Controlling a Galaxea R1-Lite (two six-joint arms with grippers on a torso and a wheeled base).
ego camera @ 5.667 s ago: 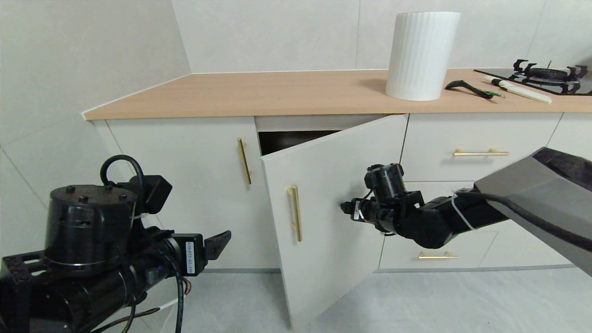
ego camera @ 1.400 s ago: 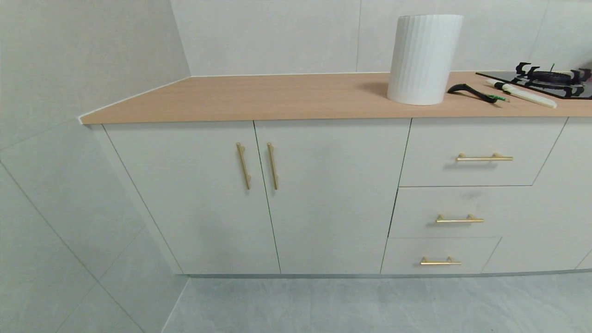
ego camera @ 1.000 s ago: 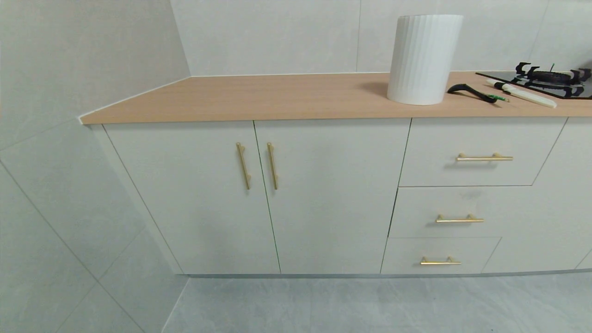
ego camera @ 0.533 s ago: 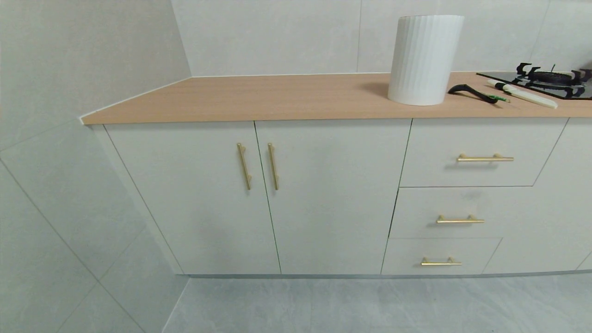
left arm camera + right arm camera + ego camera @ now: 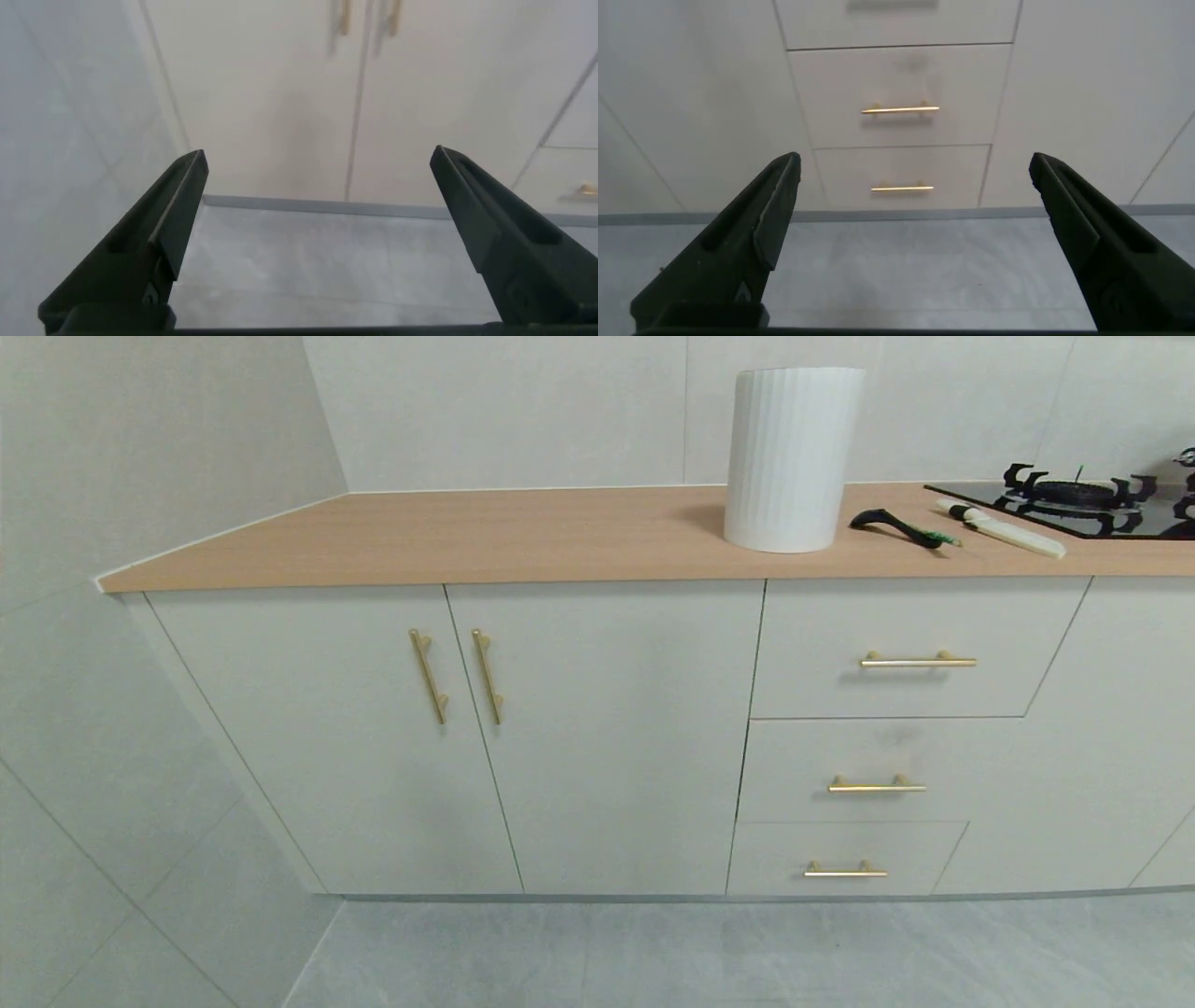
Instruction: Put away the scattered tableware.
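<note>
White ribbed canister, black utensil and white utensil on wooden countertop.

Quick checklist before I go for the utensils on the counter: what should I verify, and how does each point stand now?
1. The left gripper empty and open: ok.
2. The right gripper empty and open: ok.
3. Targets located: ok; the black utensil and white utensil lie on the countertop between the ribbed white container and the stove.
4. Storage open to receive them: not ok; the cabinet doors and drawers are all shut.
5. Grippers at counter height: not ok; both sit low, facing the doors and lower drawers.
6. Whether the white utensil is a knife: cannot tell.
</note>
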